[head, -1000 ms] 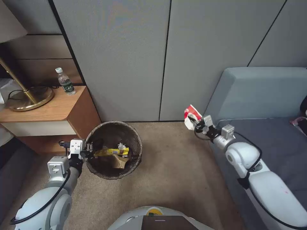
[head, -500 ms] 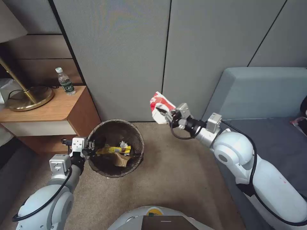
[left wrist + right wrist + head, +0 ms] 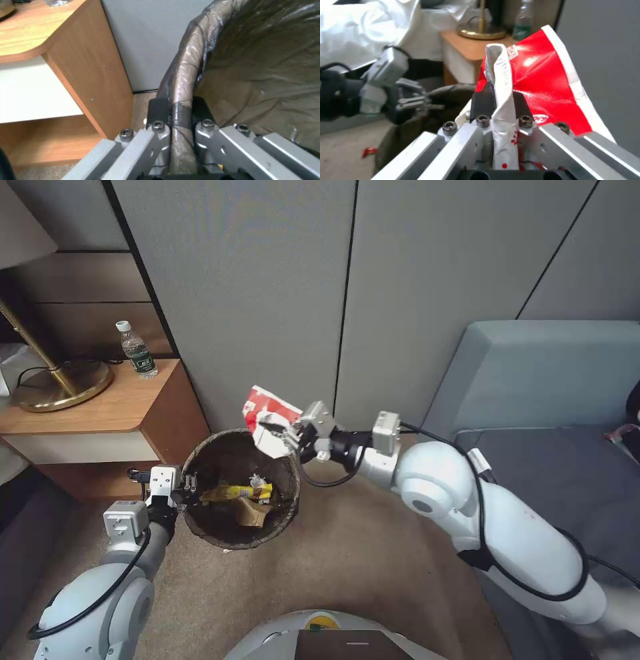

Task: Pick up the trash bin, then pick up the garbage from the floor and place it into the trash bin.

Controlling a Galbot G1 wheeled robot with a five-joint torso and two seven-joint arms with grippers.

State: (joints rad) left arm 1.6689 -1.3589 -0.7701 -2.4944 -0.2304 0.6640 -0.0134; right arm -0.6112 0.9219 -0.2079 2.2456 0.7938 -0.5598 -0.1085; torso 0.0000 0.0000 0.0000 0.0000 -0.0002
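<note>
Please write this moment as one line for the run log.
left hand: shut on trash bin rim | right hand: shut on red-and-white packet, above bin's far edge

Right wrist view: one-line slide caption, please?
Right gripper clamps a red-and-white packet near the trash bin.

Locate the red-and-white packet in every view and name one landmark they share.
Head view: red-and-white packet in the right claw, above the trash bin's far rim.
Left wrist view: not in it.
Right wrist view: centre, pinched between the fingers.
Shared landmark: the trash bin.
</note>
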